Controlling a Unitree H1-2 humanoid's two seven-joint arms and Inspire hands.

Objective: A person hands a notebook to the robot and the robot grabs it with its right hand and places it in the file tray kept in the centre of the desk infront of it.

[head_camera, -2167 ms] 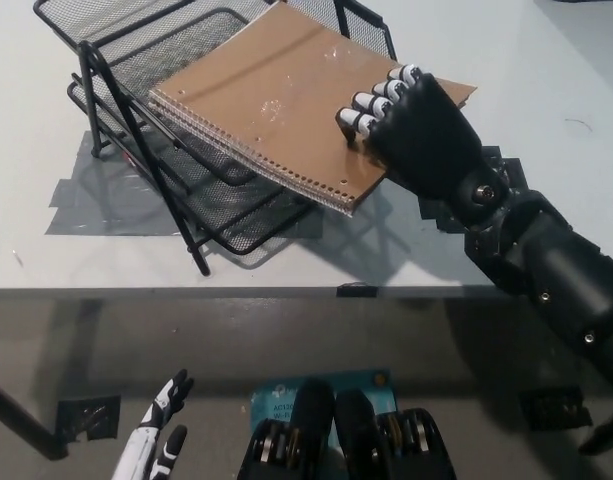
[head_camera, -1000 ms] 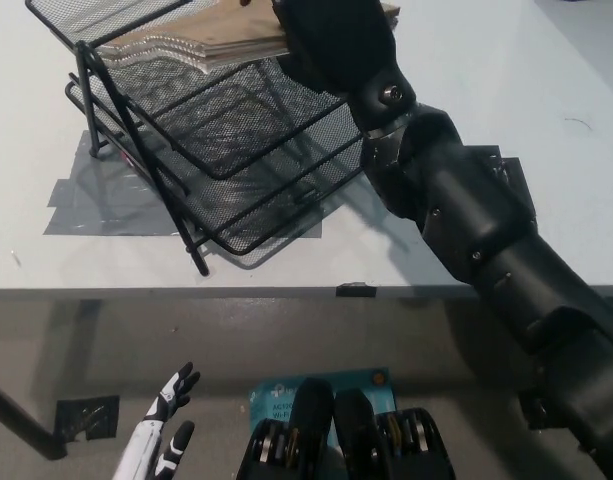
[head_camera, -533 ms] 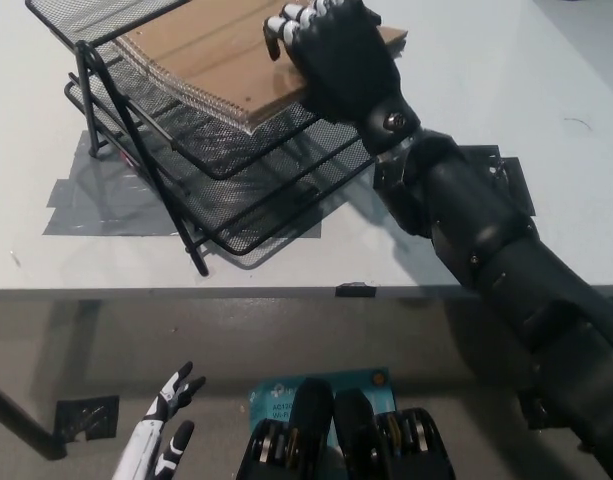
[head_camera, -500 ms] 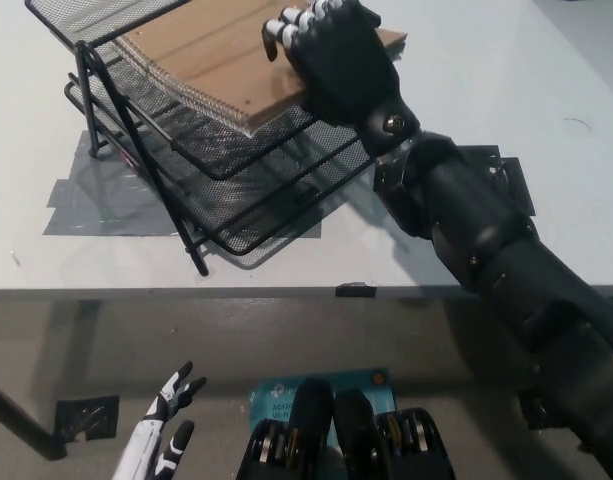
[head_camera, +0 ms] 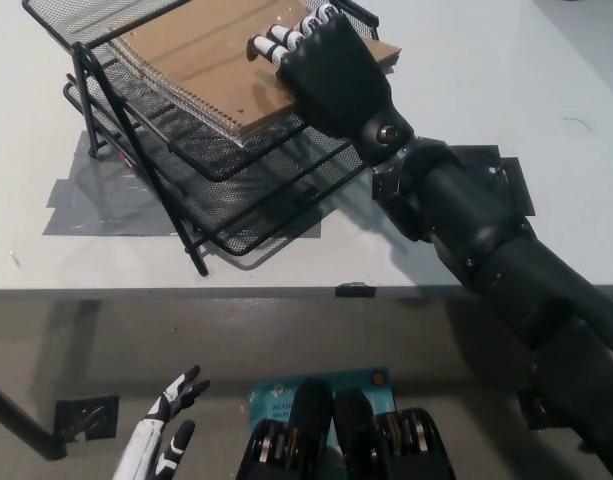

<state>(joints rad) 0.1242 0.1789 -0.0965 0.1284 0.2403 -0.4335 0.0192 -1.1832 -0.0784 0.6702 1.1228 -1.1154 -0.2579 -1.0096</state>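
Up at the top of the head view we see the black mesh file tray (head_camera: 211, 205), a tiered wire rack standing on the pale table (head_camera: 506, 90), and we take it as our landmark. Lying in its top tier is the notebook (head_camera: 201, 60), brown cover up, its spiral binding running along the edge that faces the front of the tray; the notebook's right corner sticks out past the tray's right side. Our right robot hand (head_camera: 321, 60) rests on that right part of the notebook, the palm over the cover and the pale-tipped fingers (head_camera: 276, 40) curled down onto it; we cannot make out the thumb beneath the cover, so we cannot tell whether the notebook is pinched or only pressed from above. The black arm runs from the hand down past the tray's right side toward the lower right. Beneath the tray's left foot we see strips of grey tape (head_camera: 96, 195) stuck flat to the table, and a dark patch of tape (head_camera: 501, 180) lies to the right of the tray, partly under the arm. Our white left robot hand (head_camera: 166, 430) hangs well below the tray, off the table's front edge at the lower left, fingers spread and holding nothing.
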